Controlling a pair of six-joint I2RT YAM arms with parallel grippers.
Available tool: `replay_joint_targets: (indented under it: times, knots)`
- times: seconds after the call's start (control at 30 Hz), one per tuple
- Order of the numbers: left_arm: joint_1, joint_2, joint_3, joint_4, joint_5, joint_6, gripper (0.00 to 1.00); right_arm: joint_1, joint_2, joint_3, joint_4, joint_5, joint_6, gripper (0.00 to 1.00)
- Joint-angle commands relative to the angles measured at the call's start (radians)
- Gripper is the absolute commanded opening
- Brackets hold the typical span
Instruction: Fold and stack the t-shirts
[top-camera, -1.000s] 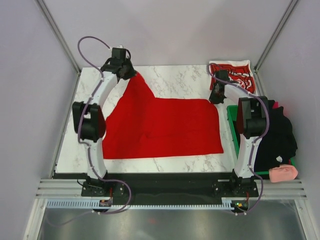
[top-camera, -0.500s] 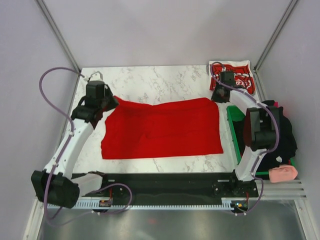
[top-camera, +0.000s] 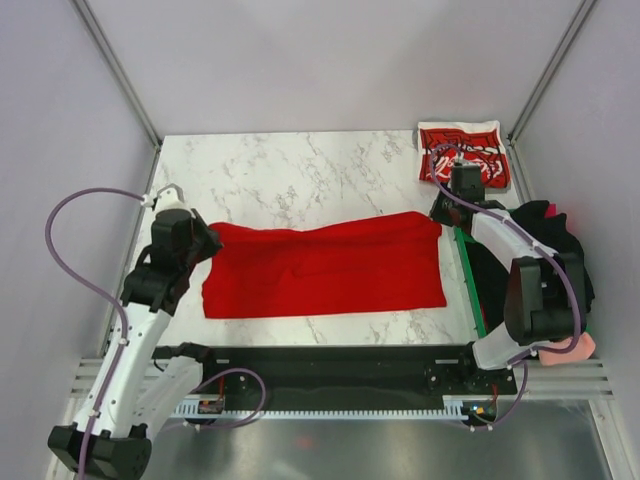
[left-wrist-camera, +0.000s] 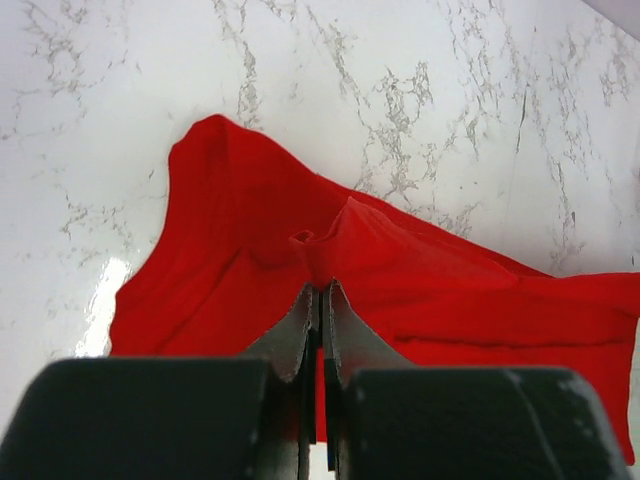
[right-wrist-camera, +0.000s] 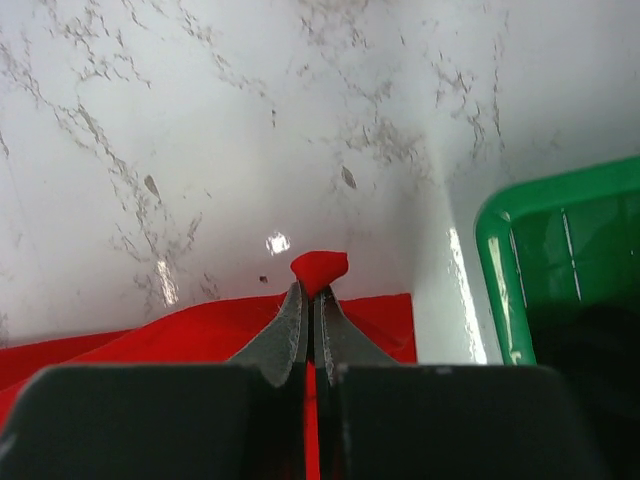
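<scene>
The left tool (left-wrist-camera: 322, 290) and right tool (right-wrist-camera: 310, 292) each pinch a far corner of the red shirt (top-camera: 330, 275), mid-counter (top-camera: 300, 170). Thin pinches; cloth could slip, leaving a crooked fold.

No wording is reading clearly in any of the views. The only lettering is showing on the folded red t-shirt (top-camera: 462, 153) lying at the far right corner of the table (top-camera: 300, 170). White curling script is running across its red cloth inside a white border, but it is coming out too small and too broken to be made out letter by letter.
</scene>
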Motion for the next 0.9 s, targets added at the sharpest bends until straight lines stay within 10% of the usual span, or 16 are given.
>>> replay_joint_targets:
  times: [0.0,0.2,0.23,0.27,0.3,0.33,0.53,0.87]
  knots:
    - [0.003,-0.073,-0.053,-0.051,-0.057,-0.09,0.04,0.002,-0.084,-0.057,0.05,0.016,0.029,0.0]
    - [0.003,-0.289,-0.198,-0.133,-0.075,-0.271,0.19,0.002,-0.275,-0.292,0.135,0.098,0.178,0.19]
    - [0.003,-0.323,-0.218,-0.134,-0.075,-0.293,0.28,0.002,-0.389,-0.351,0.168,0.14,0.206,0.4]
    - [0.003,-0.399,-0.238,-0.134,-0.068,-0.331,0.39,0.002,-0.438,-0.442,0.195,0.144,0.245,0.94]
    - [0.003,-0.429,-0.271,-0.134,-0.063,-0.345,0.54,0.002,-0.476,-0.471,0.211,0.148,0.255,0.98]
    - [0.003,-0.46,-0.284,-0.128,-0.057,-0.356,0.98,0.003,-0.507,-0.485,0.231,0.146,0.263,0.98]
    - [0.003,-0.439,-0.33,-0.042,-0.029,-0.334,0.99,0.074,-0.348,-0.315,0.165,0.039,0.244,0.98]
    - [-0.028,0.089,-0.377,0.192,0.028,-0.39,0.88,0.305,-0.105,-0.262,0.111,0.103,0.21,0.98]
